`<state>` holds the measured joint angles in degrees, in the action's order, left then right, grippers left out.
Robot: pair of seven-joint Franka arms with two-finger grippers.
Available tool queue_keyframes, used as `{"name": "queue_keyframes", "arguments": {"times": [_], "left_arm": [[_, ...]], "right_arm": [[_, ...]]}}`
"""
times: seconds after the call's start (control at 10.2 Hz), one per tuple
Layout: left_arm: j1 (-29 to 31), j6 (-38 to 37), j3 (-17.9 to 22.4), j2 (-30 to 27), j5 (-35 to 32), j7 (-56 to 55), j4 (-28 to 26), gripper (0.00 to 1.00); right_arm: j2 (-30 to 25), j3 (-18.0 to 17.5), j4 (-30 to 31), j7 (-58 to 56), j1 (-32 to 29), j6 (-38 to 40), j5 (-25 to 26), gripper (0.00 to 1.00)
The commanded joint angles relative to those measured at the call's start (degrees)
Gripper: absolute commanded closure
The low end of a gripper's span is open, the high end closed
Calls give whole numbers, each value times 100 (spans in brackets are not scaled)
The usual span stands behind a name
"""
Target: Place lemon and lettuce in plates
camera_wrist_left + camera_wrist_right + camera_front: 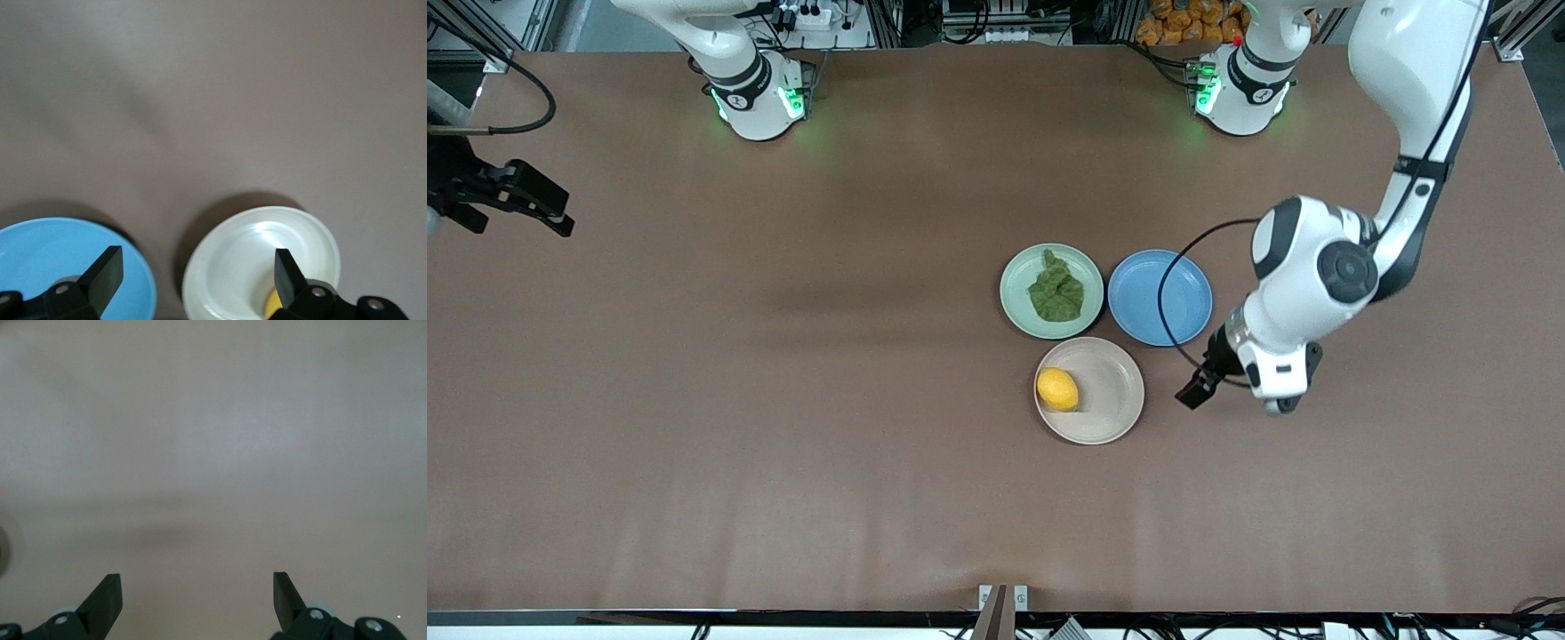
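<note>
The lemon (1057, 388) lies in the beige plate (1112, 396), which is nearest the front camera. The lettuce (1056, 291) lies in the mint green plate (1016, 293). My left gripper (1199, 388) is open and empty, in the air over the table beside the beige plate, toward the left arm's end. In the left wrist view one finger is over the blue plate and the other over the beige plate (247, 260), with a sliver of lemon (272, 305) showing. My right gripper (534, 206) is open and empty, over the right arm's end of the table; its wrist view shows only its fingertips (107, 593) and bare table.
An empty blue plate (1138, 298) sits beside the mint plate, toward the left arm's end; it also shows in the left wrist view (47, 260). The three plates sit close together in a cluster. A black cable loops from the left arm over the blue plate.
</note>
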<state>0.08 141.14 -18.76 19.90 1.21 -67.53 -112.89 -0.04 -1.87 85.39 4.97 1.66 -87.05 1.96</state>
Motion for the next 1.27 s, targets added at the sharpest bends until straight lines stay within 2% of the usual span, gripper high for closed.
{"name": "queue_keyframes", "arguments": {"times": [0.0, 0.1, 0.2, 0.29, 0.59, 0.69, 0.78, 0.88, 0.98, 1.18], "left_arm": [[80, 256, -67, -776, 142, -7, -927, 0], [89, 203, -67, -786, 81, 194, -858, 0], [89, -32, -23, -838, 63, 614, -753, 0], [159, -495, 64, -882, 55, 1053, -560, 0], [625, -2104, 100, -1171, -226, 2267, 143, 0], [886, -2526, 118, -1329, -253, 2740, 328, 0], [1046, -2878, 135, -1418, -288, 3197, 573, 0], [1065, -3012, 223, -1453, -288, 3532, 732, 0], [943, -3179, 432, -1541, -288, 3658, 916, 0], [-125, -3652, 1535, -1813, -262, 4008, 1145, 0]], "right_arm": [[-172, 47, 311, -110, 141, -119, -116, 0], [-189, 46, 372, -127, 159, -102, -116, 0], [-250, 55, 460, -162, 160, -119, -343, 0], [-260, 73, 496, -206, 142, -137, -545, 0], [-303, 99, 496, -207, 160, -172, -503, 0], [-356, 230, 496, -207, 194, -172, -477, 0], [-400, 509, 479, -215, 360, -163, -425, 0], [-444, 617, 487, -372, 388, -154, -415, 0], [-444, 626, 487, -548, 353, -128, -415, 0], [-418, 618, 487, -515, 327, -93, -415, 0]]}}
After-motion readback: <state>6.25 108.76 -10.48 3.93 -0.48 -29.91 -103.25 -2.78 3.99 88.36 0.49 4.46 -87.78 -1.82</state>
